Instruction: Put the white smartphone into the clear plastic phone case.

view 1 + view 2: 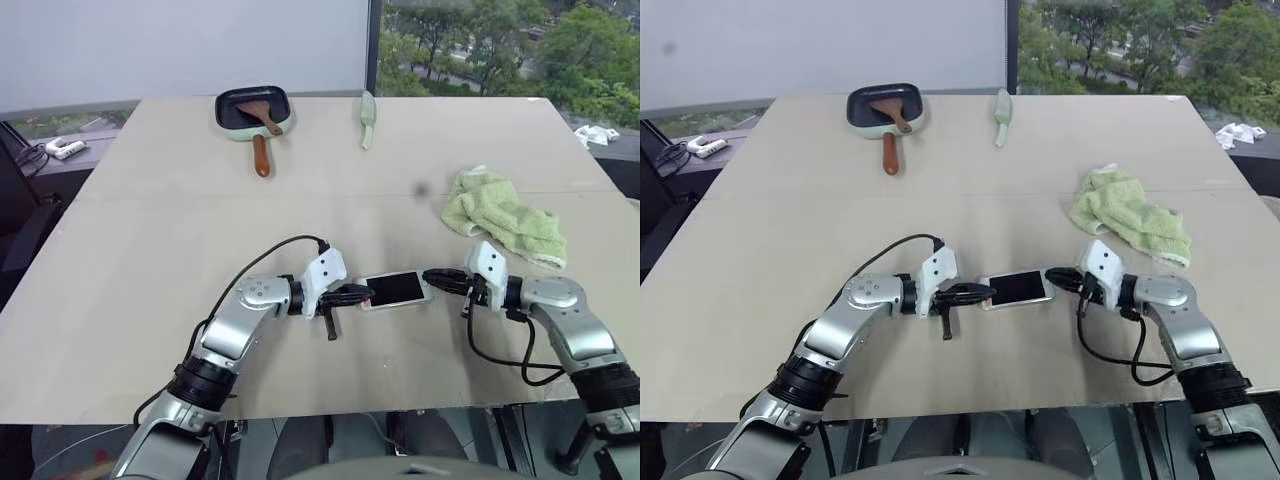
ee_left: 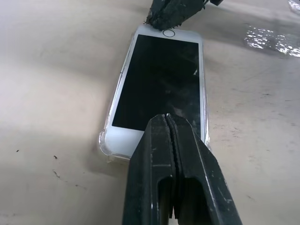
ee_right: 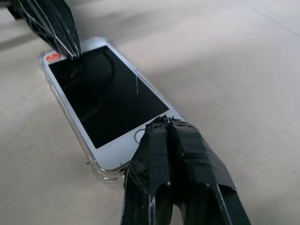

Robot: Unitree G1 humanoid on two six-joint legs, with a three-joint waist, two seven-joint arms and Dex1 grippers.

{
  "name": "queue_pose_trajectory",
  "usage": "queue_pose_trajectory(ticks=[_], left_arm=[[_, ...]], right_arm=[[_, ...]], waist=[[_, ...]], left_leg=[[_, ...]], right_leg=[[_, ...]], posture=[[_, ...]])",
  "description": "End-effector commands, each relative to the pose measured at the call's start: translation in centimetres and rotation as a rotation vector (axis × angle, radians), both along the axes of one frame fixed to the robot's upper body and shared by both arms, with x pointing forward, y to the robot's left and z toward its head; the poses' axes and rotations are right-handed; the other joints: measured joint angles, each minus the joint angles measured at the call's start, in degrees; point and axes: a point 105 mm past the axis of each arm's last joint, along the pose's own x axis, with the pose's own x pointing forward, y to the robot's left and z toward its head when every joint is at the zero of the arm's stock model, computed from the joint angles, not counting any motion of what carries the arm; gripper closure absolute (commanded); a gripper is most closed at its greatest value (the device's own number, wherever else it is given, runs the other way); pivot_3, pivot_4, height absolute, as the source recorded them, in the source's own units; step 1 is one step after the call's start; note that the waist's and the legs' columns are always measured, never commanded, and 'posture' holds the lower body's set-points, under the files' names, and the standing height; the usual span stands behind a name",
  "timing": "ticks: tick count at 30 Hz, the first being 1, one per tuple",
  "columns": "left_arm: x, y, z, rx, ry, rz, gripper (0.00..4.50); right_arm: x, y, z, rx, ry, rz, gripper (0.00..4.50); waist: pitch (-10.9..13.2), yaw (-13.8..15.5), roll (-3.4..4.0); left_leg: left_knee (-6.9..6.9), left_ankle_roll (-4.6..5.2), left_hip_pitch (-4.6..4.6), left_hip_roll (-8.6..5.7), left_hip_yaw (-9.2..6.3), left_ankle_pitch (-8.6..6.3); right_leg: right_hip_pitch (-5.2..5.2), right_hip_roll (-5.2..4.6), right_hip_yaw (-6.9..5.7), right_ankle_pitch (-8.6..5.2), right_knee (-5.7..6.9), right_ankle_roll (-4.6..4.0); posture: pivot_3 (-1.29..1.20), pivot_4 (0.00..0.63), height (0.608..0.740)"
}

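You have the phone (image 1: pixel 395 290) lying screen-up near the front of the desk (image 1: pixel 150 230), between your two arms, and it already sits inside the clear case (image 2: pixel 104 140), whose rim shows around the corners. Your left tool (image 2: pixel 171 123) has its fingers pressed together, empty, tip resting on the end of the phone with the reddish mark. Your right tool (image 3: pixel 167 125) is likewise pressed together and empty, bearing on the opposite end by the round button.

The step in hand looks like seating the phone fully, so treat it as a pressing job, not a grasp. Keep both tips on the white borders rather than on the glass, and push straight down, one end at a time, so the phone does not rock up at the other. Go lightly; the case will likely slide on the smooth desk if you push sideways. Check each corner lip wraps the phone's edge before you lift away.
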Motion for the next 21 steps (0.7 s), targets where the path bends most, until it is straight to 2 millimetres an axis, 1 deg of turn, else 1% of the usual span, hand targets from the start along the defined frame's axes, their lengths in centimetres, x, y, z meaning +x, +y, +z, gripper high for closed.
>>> queue_pose_trajectory(ticks=[1,5,10,11,19,21], left_arm=[[-0.2,0.1,0.1,0.006,-0.007,-0.006,4.50],[-0.2,0.1,0.1,0.007,-0.008,-0.004,4.50],[-0.2,0.2,0.1,0.007,-0.009,-0.003,4.50],[-0.2,0.2,0.1,0.007,-0.010,-0.002,4.50],[-0.2,0.1,0.0,0.004,-0.006,0.000,4.50],[-0.3,0.0,0.0,0.002,-0.004,-0.002,4.50]], right_arm=[[-2.3,-1.3,-6.0,-0.193,0.219,-0.011,4.39],[-2.7,-1.1,-6.3,-0.269,0.208,0.039,4.39],[-2.6,-0.9,-6.4,-0.302,0.197,0.057,4.39],[-2.7,-0.9,-6.4,-0.320,0.187,0.073,4.39],[-4.1,-1.0,-5.9,-0.371,0.194,0.175,4.39],[-4.4,-0.7,-5.5,-0.351,0.210,0.182,4.39]], waist=[[-0.10,0.08,-0.06],[-0.30,0.11,-0.21],[-0.27,0.10,-0.18],[-0.27,0.10,-0.18],[-0.26,0.29,-0.16],[-0.24,0.41,-0.14]], left_leg=[[0.00,0.00,0.00,0.01,-0.02,0.00],[0.00,0.00,0.04,0.02,-0.01,0.00],[-0.08,0.00,0.70,0.06,-0.02,-0.01],[-0.08,0.00,0.76,0.06,-0.01,-0.01],[-0.12,0.01,0.68,0.05,-0.02,-0.01],[-0.13,0.02,0.67,0.05,-0.03,-0.02]], right_leg=[[0.00,-0.01,-0.02,-0.01,0.00,-0.02],[0.05,-0.07,-0.01,-0.04,0.00,-0.07],[0.73,-0.13,-0.05,-0.08,-0.18,-0.08],[0.74,-0.16,-0.04,-0.08,-0.18,-0.08],[0.74,-0.26,-0.08,-0.08,-0.26,-0.09],[0.74,-0.27,-0.09,-0.08,-0.28,-0.09]], posture=[[0.00,0.150,0.740],[0.00,0.150,0.740],[0.00,0.150,0.740],[0.00,0.150,0.740],[0.00,0.150,0.740],[0.00,0.150,0.740]])
